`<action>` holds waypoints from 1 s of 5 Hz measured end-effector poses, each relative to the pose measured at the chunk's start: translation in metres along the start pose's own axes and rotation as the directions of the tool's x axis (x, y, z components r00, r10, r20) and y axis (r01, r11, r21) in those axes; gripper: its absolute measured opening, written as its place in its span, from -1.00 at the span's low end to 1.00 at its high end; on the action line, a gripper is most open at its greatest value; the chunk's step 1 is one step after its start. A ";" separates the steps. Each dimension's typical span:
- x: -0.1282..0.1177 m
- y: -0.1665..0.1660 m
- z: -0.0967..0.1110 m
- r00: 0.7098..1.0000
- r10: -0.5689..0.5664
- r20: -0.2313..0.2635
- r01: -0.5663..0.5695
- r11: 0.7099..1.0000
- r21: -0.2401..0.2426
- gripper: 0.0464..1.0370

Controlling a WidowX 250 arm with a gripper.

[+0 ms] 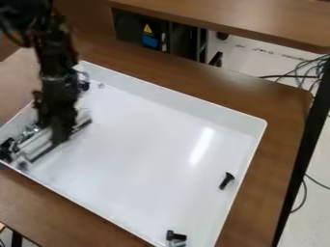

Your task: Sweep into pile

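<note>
Near nine o'clock in the white tray (206,111), my pincer (61,135) is at a pale bar (40,143). How far it is open, and whether it holds this bar, I cannot tell (there is much blur). Small screws (7,147) are gathered at nine; one bolt (226,180) lies at four, another bolt (175,235) between five and six.

tray (193,102) 1 | black bolts (226,180), right half 2 | left-end hardware (8,147) several, too blurred to count
</note>
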State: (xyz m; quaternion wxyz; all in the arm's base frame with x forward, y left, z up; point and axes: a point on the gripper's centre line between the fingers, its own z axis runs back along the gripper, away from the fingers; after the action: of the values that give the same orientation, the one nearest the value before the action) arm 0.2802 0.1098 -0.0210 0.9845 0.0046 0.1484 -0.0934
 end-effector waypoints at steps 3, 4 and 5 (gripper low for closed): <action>0.051 -0.094 -0.009 0.986 -0.163 -0.045 0.163 0.987 -0.005 -0.10; 0.054 -0.094 -0.010 0.986 -0.163 -0.026 0.163 0.987 0.002 0.48; 0.052 -0.093 -0.009 0.991 -0.136 0.017 0.135 0.991 0.023 0.94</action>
State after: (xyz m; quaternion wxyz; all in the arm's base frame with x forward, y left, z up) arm 0.3092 0.0095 -0.0435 0.9771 0.0043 0.1382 -0.1618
